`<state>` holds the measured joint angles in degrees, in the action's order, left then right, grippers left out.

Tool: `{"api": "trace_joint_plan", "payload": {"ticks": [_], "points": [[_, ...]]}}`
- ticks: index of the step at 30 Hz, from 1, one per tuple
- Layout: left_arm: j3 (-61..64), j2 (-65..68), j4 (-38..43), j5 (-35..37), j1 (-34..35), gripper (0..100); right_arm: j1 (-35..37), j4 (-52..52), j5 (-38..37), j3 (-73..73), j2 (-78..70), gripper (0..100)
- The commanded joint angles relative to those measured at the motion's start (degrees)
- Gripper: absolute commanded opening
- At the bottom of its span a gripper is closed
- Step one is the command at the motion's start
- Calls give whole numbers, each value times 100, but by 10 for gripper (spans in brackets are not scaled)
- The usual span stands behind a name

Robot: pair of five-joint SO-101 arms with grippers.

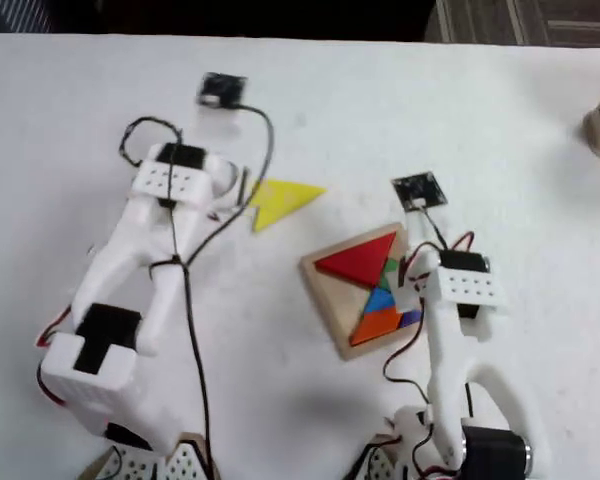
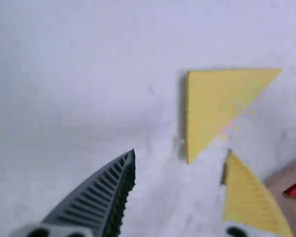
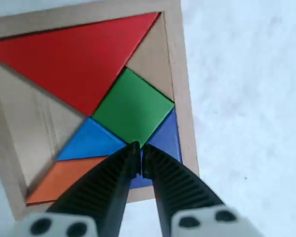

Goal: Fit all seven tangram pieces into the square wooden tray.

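On the white worktop (image 1: 430, 110), the left end effector (image 2: 180, 154) hangs released, with its fingers spread wide and nothing between them. Its dark ribbed finger (image 2: 101, 195) sits to one side of the nearest corner of the yellow triangle (image 2: 214, 106). That stance looks like the approach for a pick. The triangle lies flat on the worktop near the tray's corner and outside it. It is the one piece seen out of place, and it seems meant for the large bare gap on the tray's left half.

To the right, the square wooden tray (image 3: 180, 89) sits turned like a diamond. It holds five pieces, one of each: a red triangle (image 3: 74, 59), a green square (image 3: 133, 111), a light blue triangle (image 3: 91, 140), a dark blue piece (image 3: 167, 136) and an orange piece (image 3: 64, 175). Bare wood shows in two places, the big triangular gap and a small one between the red triangle, the green square and the rim.

Farther right, the right end effector (image 3: 139, 148) is clenched on nothing. Its tips are drawn together over the seam where the green square meets the two blue pieces, probably to press or nudge them snug so the rest will fit.

That makes two arms, one tray and six pieces counted. The seventh piece cannot be picked out.
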<state>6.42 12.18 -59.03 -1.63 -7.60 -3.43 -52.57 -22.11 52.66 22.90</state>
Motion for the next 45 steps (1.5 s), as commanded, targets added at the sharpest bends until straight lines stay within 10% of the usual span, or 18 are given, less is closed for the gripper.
{"api": "trace_joint_plan", "payload": {"ticks": [1, 9, 18, 29, 45], "points": [[-352, -22, 202, -993, -286, 425, -400, 180, -88, 53, 171, 19], [-967, 611, 396, -2831, -558, 381, -804, 435, -703, 527, 215, 19], [-4316, 2809, -1881, -3956, -629, 377, -813, 418, -844, 545, 215, 19], [-5829, 3618, -2505, -3824, -822, 268, -646, 435, -1099, 633, 215, 19], [-5987, 3697, -2462, 369, -796, 130, -620, 426, -1240, 686, 215, 19]]}}
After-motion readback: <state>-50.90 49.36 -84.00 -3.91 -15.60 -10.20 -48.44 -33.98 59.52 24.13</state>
